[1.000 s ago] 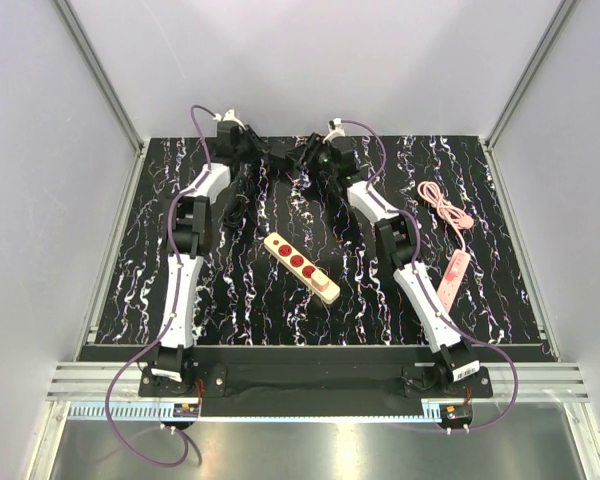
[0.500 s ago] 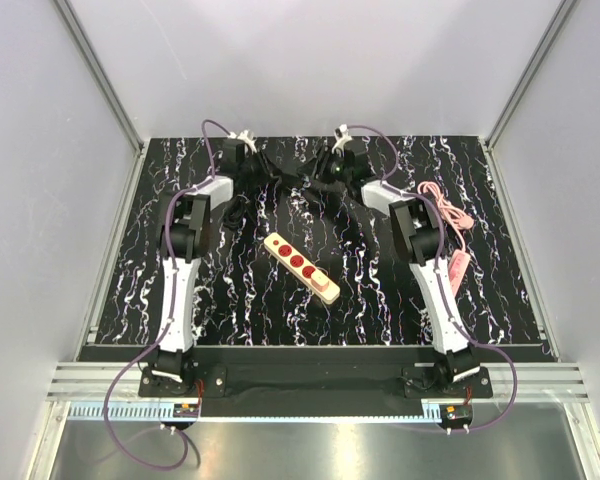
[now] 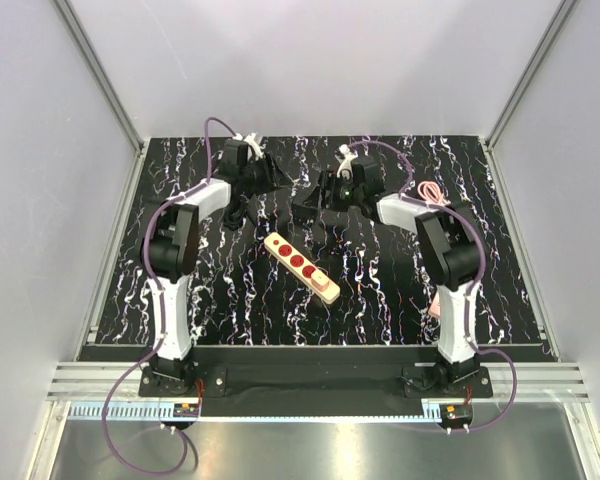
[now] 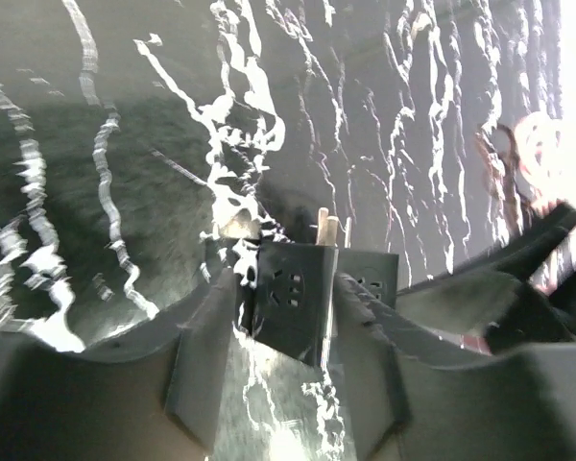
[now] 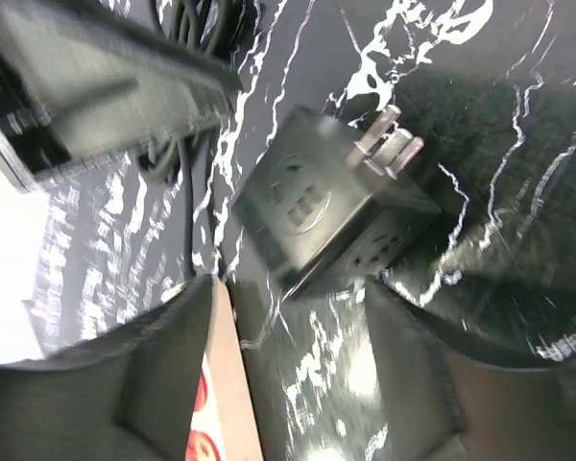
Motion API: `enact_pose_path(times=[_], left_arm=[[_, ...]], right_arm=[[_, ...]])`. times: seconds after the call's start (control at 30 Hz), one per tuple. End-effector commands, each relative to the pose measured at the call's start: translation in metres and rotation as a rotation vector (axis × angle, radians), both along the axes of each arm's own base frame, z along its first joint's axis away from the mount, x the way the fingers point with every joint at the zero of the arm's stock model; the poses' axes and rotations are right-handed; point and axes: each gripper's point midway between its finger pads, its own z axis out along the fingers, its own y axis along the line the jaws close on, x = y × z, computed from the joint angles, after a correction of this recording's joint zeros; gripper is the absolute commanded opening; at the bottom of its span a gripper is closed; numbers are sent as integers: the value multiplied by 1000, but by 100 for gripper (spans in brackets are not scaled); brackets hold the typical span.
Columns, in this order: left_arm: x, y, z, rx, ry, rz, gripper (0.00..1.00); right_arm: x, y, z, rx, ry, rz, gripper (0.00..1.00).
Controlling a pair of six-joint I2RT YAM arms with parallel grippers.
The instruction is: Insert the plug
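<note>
The plug (image 3: 303, 208) is a small black box lying on the marbled table between my two grippers, its metal prongs (image 5: 389, 142) sticking out. A thin black cord (image 3: 239, 212) lies bunched to the left. My left gripper (image 3: 277, 180) is open, and in the left wrist view (image 4: 288, 288) the plug (image 4: 290, 293) sits just ahead of its spread fingertips. My right gripper (image 3: 317, 198) is open and low over the table, and in the right wrist view (image 5: 288, 288) the plug (image 5: 312, 206) lies just beyond its fingers. The cream power strip (image 3: 300, 265) with red round sockets lies nearer the arms.
The coiled pink cable (image 3: 430, 190) lies at the right, partly behind the right arm. The cream strip's end (image 5: 221, 384) shows beside my right gripper's left finger. Grey walls and metal rails ring the table (image 3: 520, 300).
Both grippers have come from the far edge toward the table's middle and risen a little. The right one moved toward the plug, the left one closed in from the left. Both elbows swung outward.
</note>
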Motion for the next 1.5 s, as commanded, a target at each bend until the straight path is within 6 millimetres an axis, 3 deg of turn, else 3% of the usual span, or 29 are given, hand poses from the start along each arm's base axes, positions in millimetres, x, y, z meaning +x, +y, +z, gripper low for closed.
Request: enact_pose_path(times=[0.0, 0.13, 0.23, 0.27, 0.3, 0.4, 0.47, 0.57, 0.6, 0.9, 1.37, 1.4, 1.47], left_arm=[[13, 35, 67, 113, -87, 108, 53], [8, 69, 90, 73, -43, 215, 62], [-7, 82, 94, 9, 10, 208, 63], [-14, 80, 94, -18, 28, 177, 64], [-26, 83, 90, -24, 56, 175, 64], [-59, 85, 83, -52, 92, 163, 68], [-69, 81, 88, -91, 71, 147, 69], [-80, 74, 95, -135, 78, 107, 71], [-81, 72, 98, -142, 73, 98, 71], [-83, 71, 100, -149, 79, 92, 72], [-84, 74, 97, -130, 75, 102, 73], [-84, 73, 98, -134, 74, 99, 73], [-84, 73, 99, -136, 71, 97, 73]], right_arm=[[0, -21, 48, -170, -216, 45, 75], [7, -35, 54, -362, -432, 168, 88], [11, -40, 33, -469, -476, 272, 92], [16, -36, 40, -472, -504, 298, 92], [13, -35, 28, -482, -482, 338, 92], [13, -26, 25, -495, -579, 467, 91], [20, -23, 29, -515, -632, 499, 91], [17, -18, 19, -502, -610, 573, 93], [16, -17, 8, -498, -589, 593, 93], [33, -3, -8, -472, -561, 601, 92], [34, 19, -9, -433, -571, 626, 88], [34, 19, -10, -433, -568, 625, 84], [35, 20, -9, -433, -573, 625, 52]])
